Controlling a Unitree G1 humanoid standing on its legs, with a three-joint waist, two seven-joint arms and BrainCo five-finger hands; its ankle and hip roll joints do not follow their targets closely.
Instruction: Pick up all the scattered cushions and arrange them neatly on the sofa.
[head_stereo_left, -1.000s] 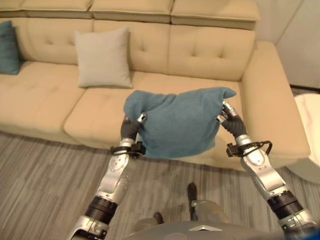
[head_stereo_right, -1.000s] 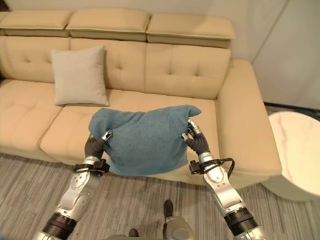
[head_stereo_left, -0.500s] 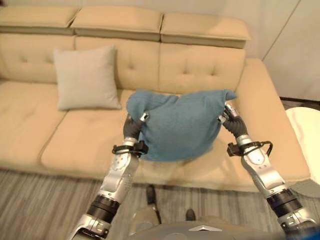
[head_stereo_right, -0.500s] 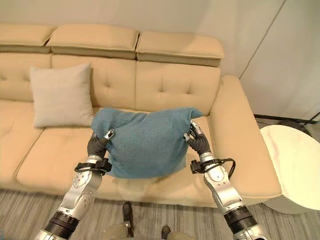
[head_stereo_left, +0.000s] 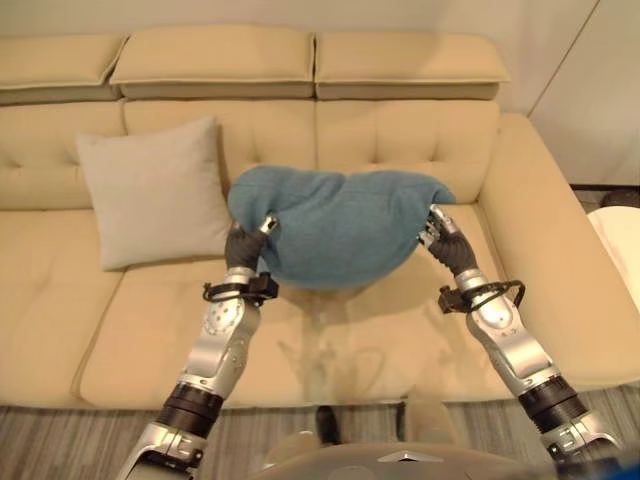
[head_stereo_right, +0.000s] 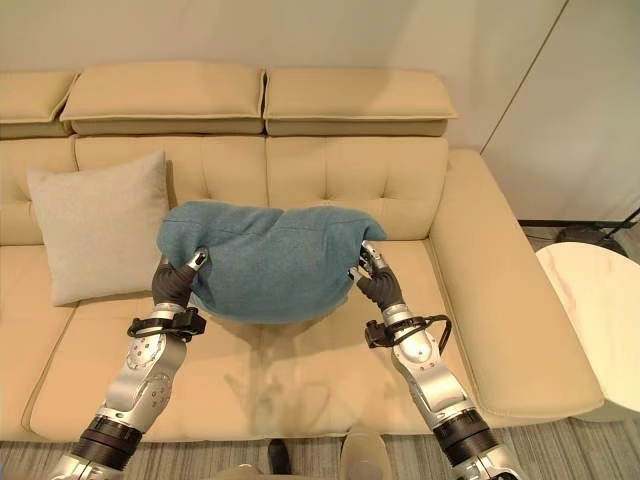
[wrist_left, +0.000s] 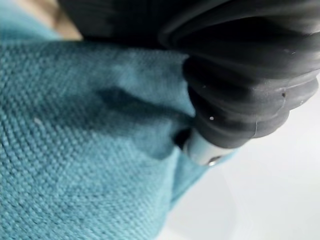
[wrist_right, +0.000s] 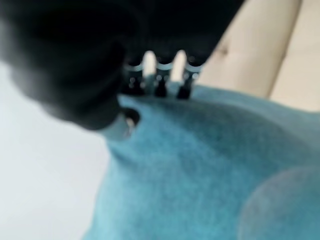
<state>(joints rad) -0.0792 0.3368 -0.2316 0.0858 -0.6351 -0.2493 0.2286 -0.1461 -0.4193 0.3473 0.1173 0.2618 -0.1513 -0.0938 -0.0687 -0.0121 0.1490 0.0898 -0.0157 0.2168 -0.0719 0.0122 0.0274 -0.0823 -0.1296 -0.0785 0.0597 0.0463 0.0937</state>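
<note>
A teal cushion (head_stereo_left: 335, 225) hangs in the air over the right seat of the beige sofa (head_stereo_left: 420, 330), held between both hands. My left hand (head_stereo_left: 243, 250) grips its left edge, thumb and fingers pinching the fabric (wrist_left: 75, 150). My right hand (head_stereo_left: 442, 243) clamps the right corner, fingers curled over the cloth (wrist_right: 200, 165). The cushion sags in the middle, just in front of the tufted backrest (head_stereo_right: 340, 175). A grey-beige cushion (head_stereo_left: 150, 190) leans upright against the backrest on the middle seat, to the left of the teal one.
The sofa's right armrest (head_stereo_left: 560, 270) runs along my right arm. A round white side table (head_stereo_right: 600, 320) stands beyond it on the right. Striped grey floor (head_stereo_right: 560, 440) shows along the sofa's front edge.
The camera has come closer to the sofa and shifted. Both hands have carried the teal cushion forward, from over the seat's front edge to just before the backrest.
</note>
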